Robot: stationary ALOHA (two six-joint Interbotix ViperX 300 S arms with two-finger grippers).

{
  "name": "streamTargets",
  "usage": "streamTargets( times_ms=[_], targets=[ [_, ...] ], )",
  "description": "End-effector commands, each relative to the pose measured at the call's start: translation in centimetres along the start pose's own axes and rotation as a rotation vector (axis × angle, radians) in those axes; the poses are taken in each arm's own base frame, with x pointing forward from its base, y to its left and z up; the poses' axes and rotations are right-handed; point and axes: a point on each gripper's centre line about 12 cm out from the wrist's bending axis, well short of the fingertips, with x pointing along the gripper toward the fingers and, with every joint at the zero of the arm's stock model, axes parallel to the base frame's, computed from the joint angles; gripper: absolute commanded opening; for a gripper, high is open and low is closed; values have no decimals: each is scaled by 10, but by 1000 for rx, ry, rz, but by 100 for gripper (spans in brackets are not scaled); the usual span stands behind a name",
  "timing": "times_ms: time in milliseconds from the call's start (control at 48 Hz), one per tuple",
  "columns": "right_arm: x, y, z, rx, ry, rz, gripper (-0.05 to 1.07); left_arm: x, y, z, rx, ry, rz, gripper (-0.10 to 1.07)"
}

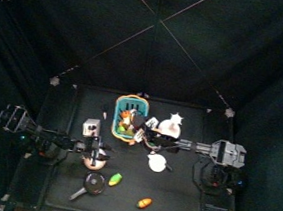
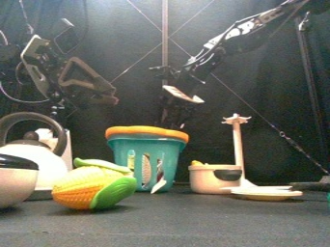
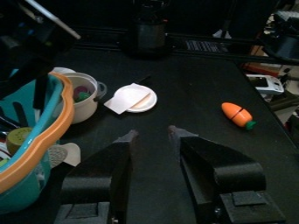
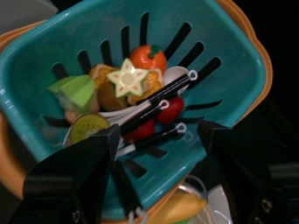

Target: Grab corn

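The corn [image 2: 93,189], yellow with green husk leaves, lies on the table near the front edge, in front of the teal basket [image 2: 145,154]. From above, the corn [image 1: 115,179] is a small yellow-green piece beside the small black pan [image 1: 94,183]. My right gripper [image 4: 158,144] hangs open over the basket [image 4: 70,52], looking down on the toy foods inside; nothing is between its jaws. It shows above the basket as the right gripper [image 2: 180,94]. My left gripper [image 3: 152,134] is open and empty above the table, beside the basket's rim [image 3: 35,131].
An orange oblong piece [image 3: 237,114] lies on the table, also in the top view [image 1: 144,202]. A white plate [image 3: 131,98] and a small bowl [image 2: 214,177] sit near the basket. A kettle [image 2: 29,154] stands at the left, a white stand [image 2: 236,145] at the right.
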Motion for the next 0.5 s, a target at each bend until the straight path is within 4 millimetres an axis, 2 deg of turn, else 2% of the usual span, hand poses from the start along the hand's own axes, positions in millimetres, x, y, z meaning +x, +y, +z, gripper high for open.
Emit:
streamTargets(
  times_ms=[0,229,479],
  targets=[
    [-35,10,11,8,-65,57,100,1,-1,5,-3,-21,-2,76],
    [-77,76,-17,-121,-117,283,100,0,-2,3,0,-6,-8,76],
    [-98,131,-59,-268,-120,451,100,-4,-3,7,-6,-11,-12,76]
  ],
)
